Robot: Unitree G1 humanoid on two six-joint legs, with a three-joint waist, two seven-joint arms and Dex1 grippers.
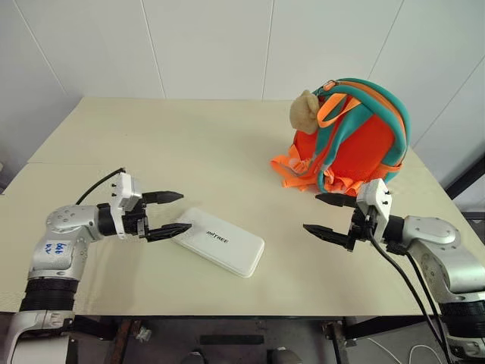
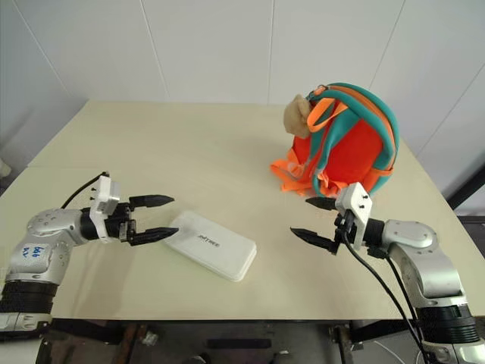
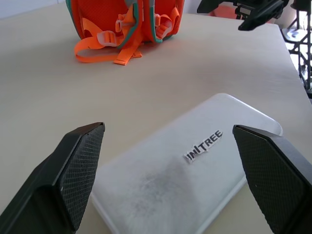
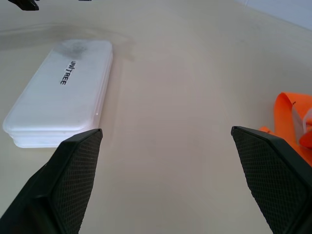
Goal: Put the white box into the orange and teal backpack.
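The white box (image 1: 220,241) lies flat on the table's near middle, its dark "UNITREE" lettering facing up. My left gripper (image 1: 170,214) hovers open just above the box's left end, nothing between its fingers. The orange and teal backpack (image 1: 356,136) stands upright at the back right, straps toward me and a tan plush bear (image 1: 305,111) hanging on its left side. In front of the backpack's straps, my right gripper (image 1: 329,216) is open and empty, well to the right of the box. The box (image 3: 195,161) lies close under the left fingers in the left wrist view.
The beige table (image 1: 189,152) runs back to a white wall. Loose orange straps (image 1: 292,171) trail on the table at the backpack's foot. A black cable (image 1: 402,277) hangs along my right arm near the table's front edge.
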